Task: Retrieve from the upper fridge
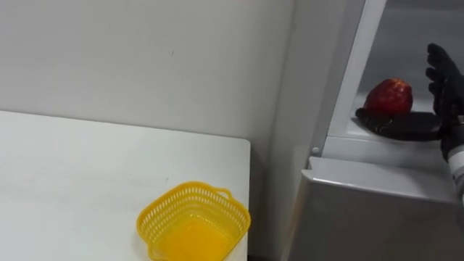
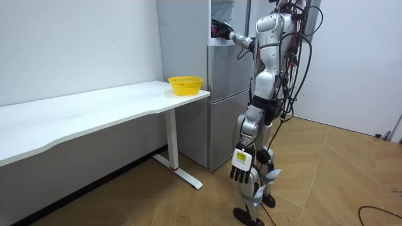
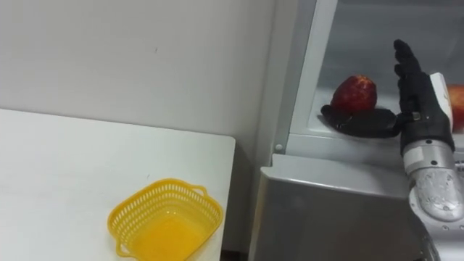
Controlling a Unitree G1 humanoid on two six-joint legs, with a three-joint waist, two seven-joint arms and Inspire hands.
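Now, stage: the reach into the upper compartment is judged under way, with nothing grasped yet.
Stance: the robot is seen upright, close before the fridge (image 2: 223,125), just past the right end of the table (image 1: 87,181).
Apple: a red apple (image 1: 389,96) is set on the shelf (image 1: 362,141) of the open upper compartment. It sits near the front lip, so it can be taken without a deep reach.
Right hand: the right hand (image 3: 415,87) is raised inside the compartment just right of the apple, fingers straight and upright, with nothing held. A dark flat shape at the apple's foot is taken for its thumb, spread wide so the fruit can be enclosed. Whether the fruit is touched cannot be told.
Left hand: the left hand (image 2: 240,166) is hung by the thigh, fingers relaxed, idle.
Second fruit: another red thing (image 3: 457,98) is glimpsed at the far right behind the right hand, mostly hidden.
Basket: a yellow basket (image 1: 192,235) is placed empty by the table's right edge, just left of the fridge, probably as the drop point.
Edges: the white frame (image 1: 355,65) stands left of the apple, and the lower door (image 1: 377,210) has its top edge beneath the wrist.
Open room: space is left above the apple and on the near side, so a straight pull outward is favoured, then a swing left over the gap to the basket.
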